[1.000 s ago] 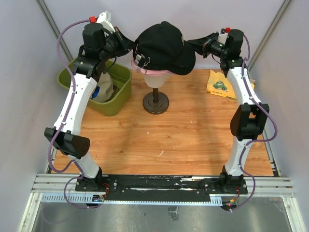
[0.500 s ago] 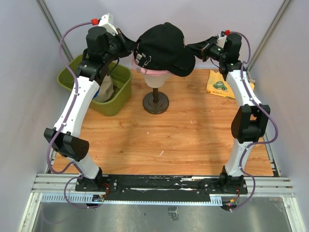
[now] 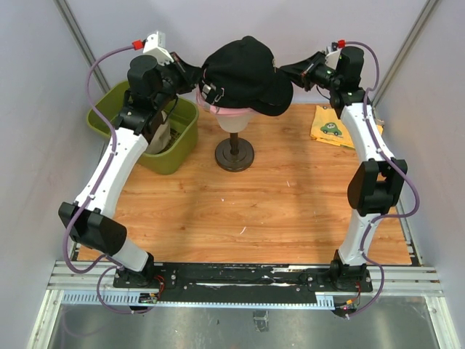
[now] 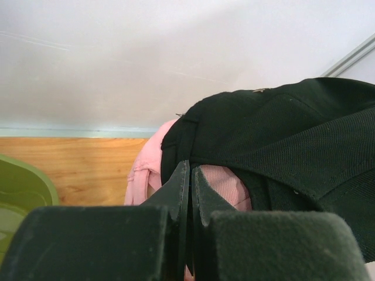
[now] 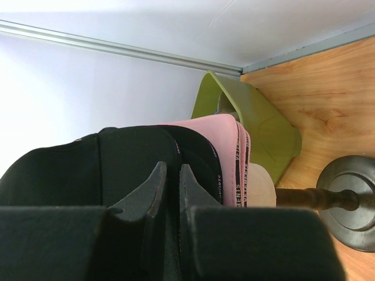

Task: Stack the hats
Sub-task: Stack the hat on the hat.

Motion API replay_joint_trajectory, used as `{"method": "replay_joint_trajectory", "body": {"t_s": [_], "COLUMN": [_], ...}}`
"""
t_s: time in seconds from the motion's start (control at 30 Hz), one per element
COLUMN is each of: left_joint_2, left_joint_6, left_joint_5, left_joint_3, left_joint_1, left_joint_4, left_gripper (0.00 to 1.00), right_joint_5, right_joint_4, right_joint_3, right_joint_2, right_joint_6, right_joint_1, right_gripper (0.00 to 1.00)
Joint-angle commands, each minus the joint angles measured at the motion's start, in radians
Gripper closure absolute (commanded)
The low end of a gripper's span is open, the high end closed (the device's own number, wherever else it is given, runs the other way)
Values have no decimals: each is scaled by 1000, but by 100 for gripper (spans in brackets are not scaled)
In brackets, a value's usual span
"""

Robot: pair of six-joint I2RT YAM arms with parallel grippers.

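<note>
Both wrists sit slightly lower than a second ago, and the left elbow has swung out left. The black cap [image 3: 243, 73] has shifted slightly down with them.

Left gripper [image 3: 195, 75] is clenched on the black cap's rear edge, by the strap. In the left wrist view the tips meet on the fabric.

Right gripper [image 3: 288, 70] is pinched on the brim side of the same cap, with only a thin slit between the jaws.

The black cap sits over the pink cap [image 3: 225, 110] on the mannequin head [image 3: 234, 122], and the pink rim shows below it. The stand [image 3: 235, 154] is upright on the table [image 3: 254, 211].

A beige cap [image 3: 160, 134] lies in the green bin [image 3: 178, 149], at back left. A yellow cloth [image 3: 330, 127] lies flat at back right, well apart from the stand.
</note>
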Motion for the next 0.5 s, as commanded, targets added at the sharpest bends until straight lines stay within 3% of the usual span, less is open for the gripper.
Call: {"method": "replay_joint_trajectory", "body": {"t_s": [0.0, 0.13, 0.47], "left_joint_2": [42, 47, 187], "left_joint_6": [32, 20, 23], "left_joint_5": [-35, -27, -3], "left_joint_3": [-133, -155, -18], "left_joint_1": [2, 2, 2], "left_joint_4": [-328, -310, -347], "left_gripper": [99, 99, 99], "right_joint_5": [38, 41, 47], "right_joint_4": [-241, -250, -195], "right_joint_3": [13, -1, -193], "right_joint_2": [74, 75, -32], "right_joint_6": [-139, -148, -161], "right_joint_1": [7, 7, 10], "right_gripper": [99, 99, 99]}}
